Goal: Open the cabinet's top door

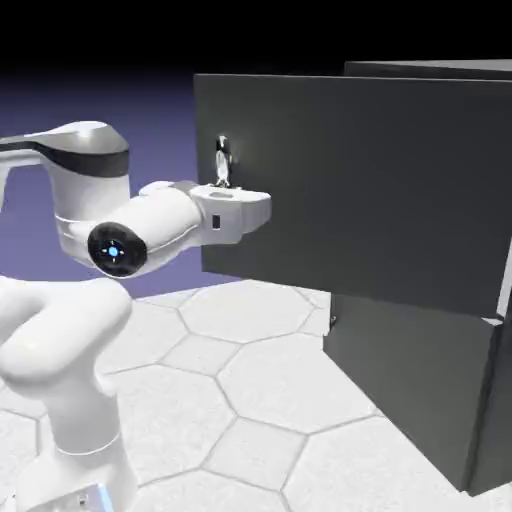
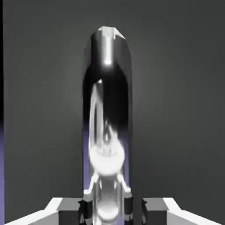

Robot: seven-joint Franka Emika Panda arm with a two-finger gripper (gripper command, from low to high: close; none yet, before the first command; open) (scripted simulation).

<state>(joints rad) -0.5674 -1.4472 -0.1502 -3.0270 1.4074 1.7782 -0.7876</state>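
The dark grey cabinet (image 1: pixel 430 72) stands at the right of the exterior view. Its top door (image 1: pixel 370 190) is swung out from the body toward the left, its free edge nearest the arm. The silver handle (image 1: pixel 222 160) stands upright near that edge. My gripper (image 1: pixel 226 184) is open around the handle's lower part, with the white hand just beneath it. In the hand view the shiny handle (image 2: pixel 107 110) fills the middle, rising from between my fingertips (image 2: pixel 86 210) in front of the flat door panel (image 2: pixel 176 110). My gripper (image 2: pixel 107 211) is open around its base.
The lower door (image 1: pixel 410 385) sits flush in the cabinet below the open panel. A white hexagon-tiled floor (image 1: pixel 250 390) spreads under the arm. My white arm's elbow (image 1: pixel 115 248) bulks at the left.
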